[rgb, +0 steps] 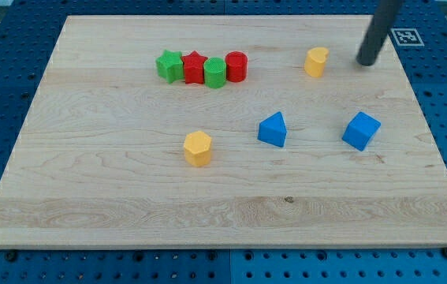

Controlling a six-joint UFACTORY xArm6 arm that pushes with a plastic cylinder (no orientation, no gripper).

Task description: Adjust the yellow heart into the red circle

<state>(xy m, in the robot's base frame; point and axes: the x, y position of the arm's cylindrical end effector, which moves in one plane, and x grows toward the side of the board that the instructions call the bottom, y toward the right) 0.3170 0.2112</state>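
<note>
The yellow heart (315,61) lies near the view's top, right of centre. The red circle (236,66) is to its left, at the right end of a tight row of blocks. A clear gap of board separates the heart from the red circle. My tip (365,61) is on the board just to the right of the yellow heart, a short gap away and not touching it. The dark rod rises from the tip toward the view's top right corner.
The row holds a green star (169,65), a red star (195,68) and a green circle (215,72), touching one another. A yellow hexagon (198,147), a blue triangle (273,129) and a blue cube (361,130) lie lower. The wooden board (89,197) ends at blue pegboard.
</note>
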